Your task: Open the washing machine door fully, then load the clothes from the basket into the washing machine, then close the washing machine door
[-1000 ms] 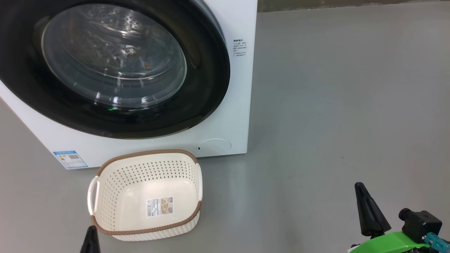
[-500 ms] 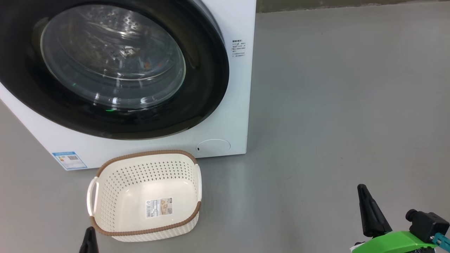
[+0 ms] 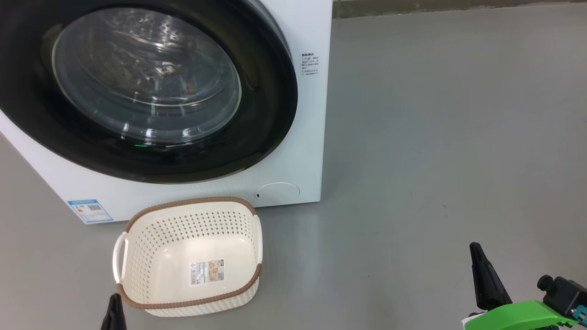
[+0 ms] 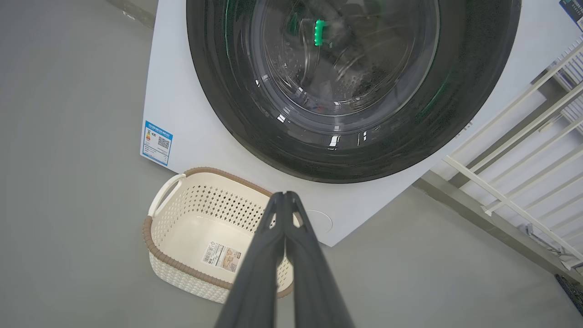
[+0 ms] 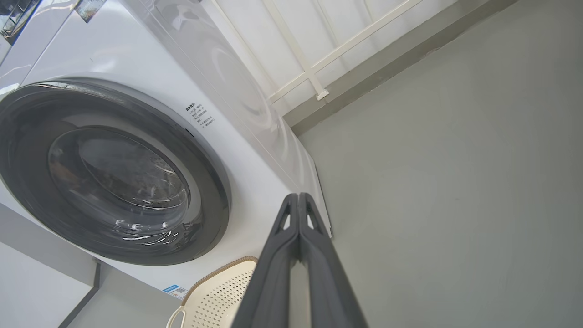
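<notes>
Washing machine door (image 3: 151, 91) closed, basket (image 3: 183, 224) empty, left gripper (image 4: 284, 196) and right gripper (image 5: 298, 197) pressed together holding nothing; task appears essentially finished

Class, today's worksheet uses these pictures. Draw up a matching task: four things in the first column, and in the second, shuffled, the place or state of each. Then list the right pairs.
Column one:
1. washing machine door
2. basket
3. blue sticker
4. right claw

Column two:
A. empty, standing on the floor
B. fingers pressed together, holding nothing
C. closed over the drum
D. at the lower left corner of the washing machine front

Pairs: 1-C, 2-A, 3-D, 4-B
</notes>
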Available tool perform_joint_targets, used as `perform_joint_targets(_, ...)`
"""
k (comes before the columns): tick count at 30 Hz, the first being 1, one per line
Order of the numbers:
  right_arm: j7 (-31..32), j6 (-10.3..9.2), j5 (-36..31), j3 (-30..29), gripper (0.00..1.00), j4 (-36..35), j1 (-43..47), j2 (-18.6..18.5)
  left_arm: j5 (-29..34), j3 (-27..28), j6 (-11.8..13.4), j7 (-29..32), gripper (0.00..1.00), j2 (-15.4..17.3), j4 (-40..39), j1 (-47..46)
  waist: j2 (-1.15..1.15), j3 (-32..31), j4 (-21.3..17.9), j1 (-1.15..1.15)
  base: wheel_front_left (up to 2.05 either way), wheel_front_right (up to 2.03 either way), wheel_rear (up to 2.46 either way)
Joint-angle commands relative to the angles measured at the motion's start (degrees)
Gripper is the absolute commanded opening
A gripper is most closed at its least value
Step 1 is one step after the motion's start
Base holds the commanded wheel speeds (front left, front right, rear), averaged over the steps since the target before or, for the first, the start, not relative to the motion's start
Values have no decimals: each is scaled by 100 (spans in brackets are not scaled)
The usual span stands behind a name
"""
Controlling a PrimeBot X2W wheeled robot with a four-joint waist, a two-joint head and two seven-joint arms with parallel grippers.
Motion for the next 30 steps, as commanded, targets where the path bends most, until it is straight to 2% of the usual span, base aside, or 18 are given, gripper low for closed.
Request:
perform_joint_targets(1,41,-3,186,11,0,-114,-190,-67,-173,99,-77,41,0,110,-93,-267,0,-2,-2,-1,0,0,0)
perform_joint_targets(30,506,-5,1973,-32,0,8,-334,-84,-1970,190,-171,512,0,154,77,-586,0,-42,-41,-1,0,0,0)
